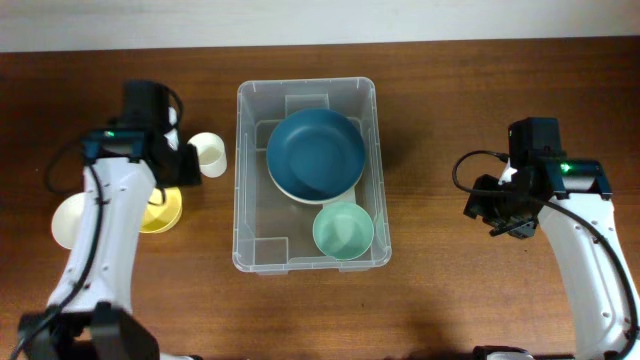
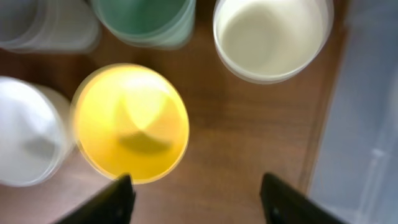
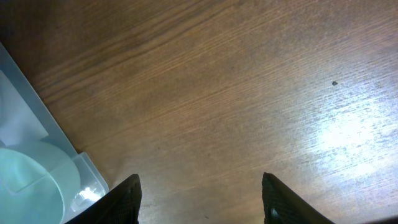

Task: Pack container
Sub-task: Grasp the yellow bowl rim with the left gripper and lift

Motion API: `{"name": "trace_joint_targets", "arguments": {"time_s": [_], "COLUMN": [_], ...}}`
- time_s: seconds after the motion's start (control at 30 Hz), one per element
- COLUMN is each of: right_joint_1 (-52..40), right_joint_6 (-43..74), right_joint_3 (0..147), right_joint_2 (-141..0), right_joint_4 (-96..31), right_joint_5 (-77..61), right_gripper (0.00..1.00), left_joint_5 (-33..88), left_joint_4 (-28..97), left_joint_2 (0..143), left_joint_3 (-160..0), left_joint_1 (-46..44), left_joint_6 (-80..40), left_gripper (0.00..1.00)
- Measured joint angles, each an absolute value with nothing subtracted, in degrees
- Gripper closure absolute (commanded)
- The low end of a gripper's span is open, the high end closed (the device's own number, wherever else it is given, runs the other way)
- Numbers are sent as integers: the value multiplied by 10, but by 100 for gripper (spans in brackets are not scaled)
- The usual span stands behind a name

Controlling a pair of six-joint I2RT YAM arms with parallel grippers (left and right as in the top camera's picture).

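Left gripper [image 2: 199, 208], fingers spread w/ nothing between, hangs by a yellow bowl [image 2: 130, 121]. Right gripper [image 3: 202, 205] is also spread, over the wood table [image 3: 249, 93]. We see the clear container [image 1: 250, 225] mid-table btwn both arms, holding a blue bowl [image 1: 315, 150] and a mint bowl [image 1: 343, 230].

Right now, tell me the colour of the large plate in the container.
The plate inside the container is dark teal-blue; the overhead view shows it best.
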State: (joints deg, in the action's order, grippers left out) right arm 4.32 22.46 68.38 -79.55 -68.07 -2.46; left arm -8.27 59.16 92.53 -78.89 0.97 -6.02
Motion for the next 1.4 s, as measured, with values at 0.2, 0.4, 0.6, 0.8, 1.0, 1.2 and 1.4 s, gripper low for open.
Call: {"name": "trace_joint_targets", "arguments": {"time_s": [0.2,0.4,0.6,0.8,1.0,1.2,1.4], "right_joint_1": [43,43,43,43,43,43,43], "right_joint_6": [224,224,224,223,223,223,223], "right_joint_3": [684,684,684,684,684,684,684], "right_joint_2": [-795,-795,-795,-795,-795,-795,-795], "right_joint_4": [-683,-685,-685,-686,-687,-687,-685], "right_joint_5": [-25,-25,-25,-25,-25,-25,-25], "right_gripper": [42,42,42,42,42,42,42], "left_joint_5": [-77,-75,-76,-74,-79,-66,-45], "left_joint_4": [485,461,447,446,458,521,592], "left_joint_2": [972,1028,1062,1079,1079,1049,898], "left_joint_3": [-685,-677,-677,-677,-677,-681,-733], "left_joint_1": [13,44,67,68,68,58,-25], "left_joint_6": [-53,-48,-43,-39,-36,-41,-41], "left_gripper": [28,28,36,96,100,100,100]}}
